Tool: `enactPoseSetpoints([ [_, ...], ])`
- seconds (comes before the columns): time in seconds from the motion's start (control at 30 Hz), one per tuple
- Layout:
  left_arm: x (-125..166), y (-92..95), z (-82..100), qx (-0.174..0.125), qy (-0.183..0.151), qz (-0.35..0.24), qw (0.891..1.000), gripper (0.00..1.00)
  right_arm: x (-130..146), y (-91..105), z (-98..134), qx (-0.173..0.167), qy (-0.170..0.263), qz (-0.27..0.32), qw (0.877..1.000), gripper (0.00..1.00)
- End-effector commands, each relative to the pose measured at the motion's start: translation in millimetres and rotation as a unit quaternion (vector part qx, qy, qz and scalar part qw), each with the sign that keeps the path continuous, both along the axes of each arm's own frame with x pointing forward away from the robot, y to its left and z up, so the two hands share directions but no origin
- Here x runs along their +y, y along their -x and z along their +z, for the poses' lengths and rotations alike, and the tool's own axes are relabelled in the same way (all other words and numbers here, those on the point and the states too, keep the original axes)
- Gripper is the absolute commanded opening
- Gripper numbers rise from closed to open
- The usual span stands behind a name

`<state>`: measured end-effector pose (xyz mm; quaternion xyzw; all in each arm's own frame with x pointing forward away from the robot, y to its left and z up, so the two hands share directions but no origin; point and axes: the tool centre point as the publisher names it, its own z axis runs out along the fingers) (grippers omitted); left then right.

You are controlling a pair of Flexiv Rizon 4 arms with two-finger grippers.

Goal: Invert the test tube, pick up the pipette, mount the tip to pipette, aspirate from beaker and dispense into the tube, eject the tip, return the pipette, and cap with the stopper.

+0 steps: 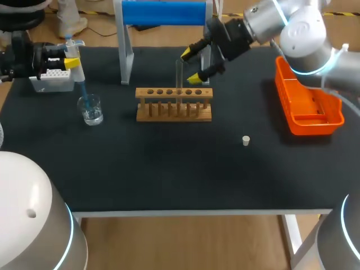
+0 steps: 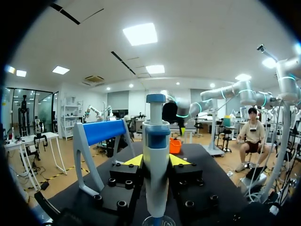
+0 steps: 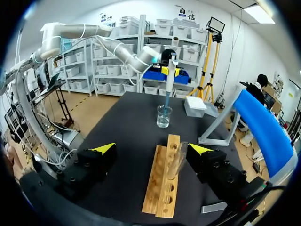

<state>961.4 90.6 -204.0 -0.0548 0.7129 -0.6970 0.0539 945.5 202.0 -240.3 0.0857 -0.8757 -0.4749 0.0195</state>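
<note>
Clamping the pipette (image 2: 155, 183) between its yellow tips, the left gripper (image 2: 156, 161) hangs over the beaker (image 1: 90, 109) near the table's left end. The pipette's long axis runs vertical, plunger up, and its blue tip (image 1: 82, 90) points down into the beaker. Just behind the beaker sits the tip box (image 1: 52, 79).

From this gripper the test tube (image 1: 179, 76) lies well off to the right across bare mat, standing upright in a hole of the wooden rack (image 1: 174, 106). The right gripper (image 1: 192, 66) is far nearer to it. Its fingers stand apart on either side of the tube, which sits closer to one finger in the right wrist view, and they do not grip it from two sides.

Dispensing likely turns on carrying the pipette sideways to the right, held vertical, until its tip lines up over the tube's mouth. The stopper (image 1: 246, 140) lies apart on the mat, right of the rack.
</note>
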Motion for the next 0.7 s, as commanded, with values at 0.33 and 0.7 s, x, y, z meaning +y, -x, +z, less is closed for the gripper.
enactPoseSetpoints([
  [0.33, 0.9, -0.8, -0.6, -0.001, 0.001, -0.002, 1.0, 0.0, -14.6, -7.6, -17.3, 0.0, 0.002, -0.011, 1.0, 1.0],
  [0.7, 0.9, -0.8, -0.6, -0.001, 0.001, -0.002, 1.0, 0.0, -16.0, -15.2, -25.7, -0.018, 0.002, -0.024, 1.0, 1.0],
])
